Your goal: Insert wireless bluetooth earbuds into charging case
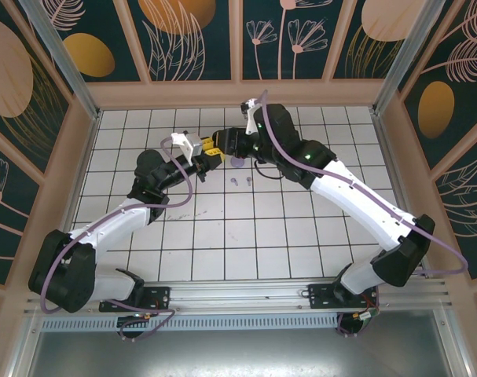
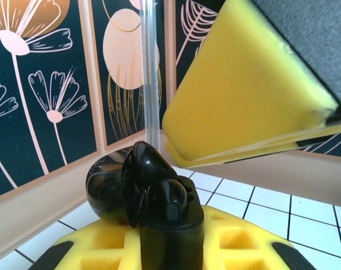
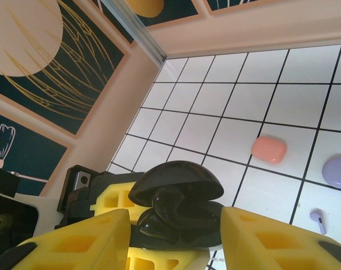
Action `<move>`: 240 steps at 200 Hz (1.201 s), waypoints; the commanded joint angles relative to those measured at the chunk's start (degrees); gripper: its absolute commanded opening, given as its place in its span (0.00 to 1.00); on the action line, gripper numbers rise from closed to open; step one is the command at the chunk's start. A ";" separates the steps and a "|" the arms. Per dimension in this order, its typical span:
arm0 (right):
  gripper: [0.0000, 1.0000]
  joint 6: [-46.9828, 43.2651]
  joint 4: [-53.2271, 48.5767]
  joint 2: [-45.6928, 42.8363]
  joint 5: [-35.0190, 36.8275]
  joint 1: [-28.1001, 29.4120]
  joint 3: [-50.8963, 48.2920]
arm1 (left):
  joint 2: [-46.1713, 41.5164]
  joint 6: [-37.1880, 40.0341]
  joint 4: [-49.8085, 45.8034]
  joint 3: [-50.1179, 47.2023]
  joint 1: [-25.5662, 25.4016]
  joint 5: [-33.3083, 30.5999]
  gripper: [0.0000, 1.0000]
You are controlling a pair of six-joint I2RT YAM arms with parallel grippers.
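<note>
Earbuds update: our left fingers (image 2: 91, 244) are clenched on the open black case (image 2: 153, 191). Our right fingers (image 3: 80, 242) straddle it, but they aren't gripping anything yet. The lavender earbuds (image 1: 232, 182) lie on the surface (image 1: 301, 236) nearby. They look tiny, light and slippery, so we'd pinch the stem.

Lab test cell: aluminium frame (image 1: 61, 59), gridded tabletop (image 1: 246, 236)

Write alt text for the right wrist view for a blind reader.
An open black charging case sits between the two yellow fingers of the right end effector, close to the camera. Beyond it on the white tiled table lie a closed salmon case, a lavender case and one lavender earbud.
</note>
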 commanded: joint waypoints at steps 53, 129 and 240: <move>0.41 -1.62 -1.45 2.47 2.39 0.66 4.38 | 0.28 0.99 0.67 1.90 -0.23 1.84 0.00; 0.36 -1.82 -1.60 3.82 3.46 0.43 5.45 | 0.01 1.06 1.01 1.99 -0.26 2.63 0.00; 0.25 -1.77 -1.81 5.30 5.23 0.35 6.42 | -0.51 1.91 0.93 1.82 -0.30 3.51 0.00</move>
